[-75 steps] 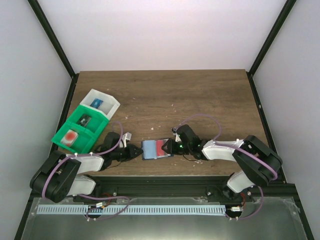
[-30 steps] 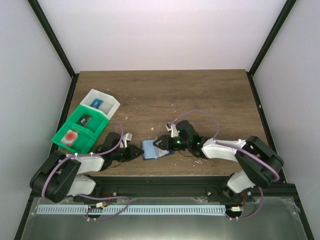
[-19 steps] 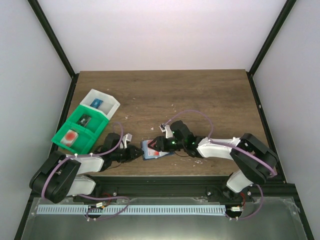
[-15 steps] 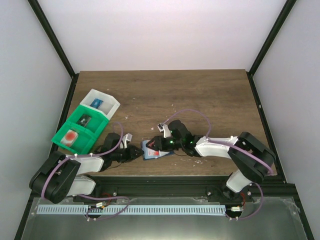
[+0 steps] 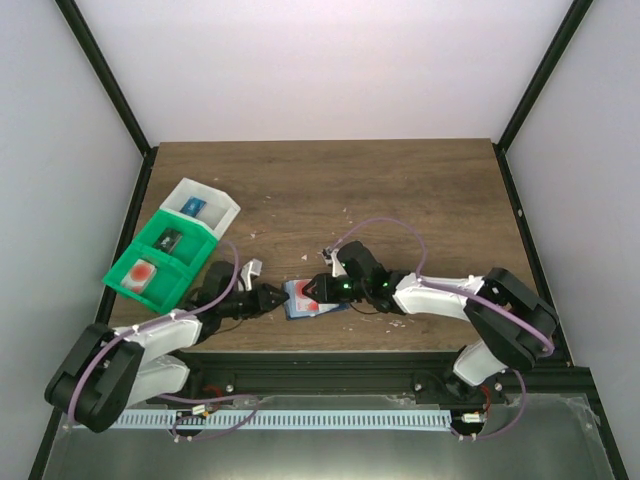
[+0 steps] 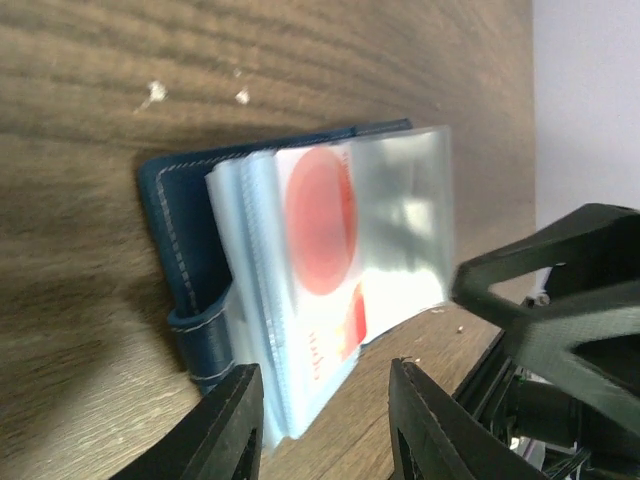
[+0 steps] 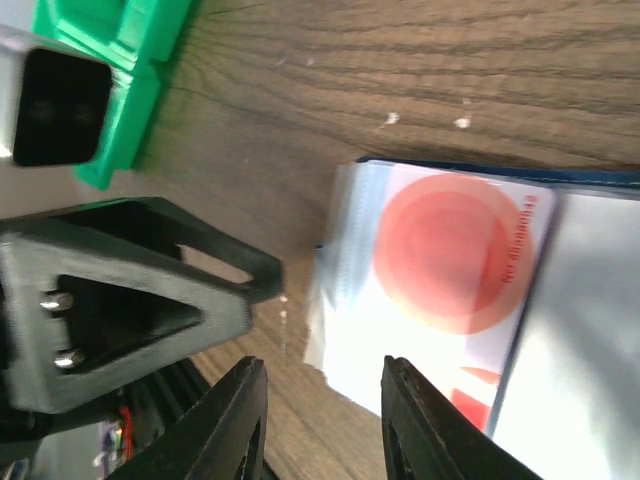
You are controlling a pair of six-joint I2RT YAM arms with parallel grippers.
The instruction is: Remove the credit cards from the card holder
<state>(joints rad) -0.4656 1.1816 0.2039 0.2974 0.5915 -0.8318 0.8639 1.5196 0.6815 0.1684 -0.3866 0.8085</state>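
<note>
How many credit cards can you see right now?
3. One card lies in the green bin, near compartment; two sit in the card holder sleeves: top card, second card peeking beneath. More may be hidden in other sleeves.

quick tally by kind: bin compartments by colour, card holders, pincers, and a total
white bin compartment: 1
green bin compartments: 2
card holder: 1
pincers: 2, left pincer and right pincer
total: 6
</note>
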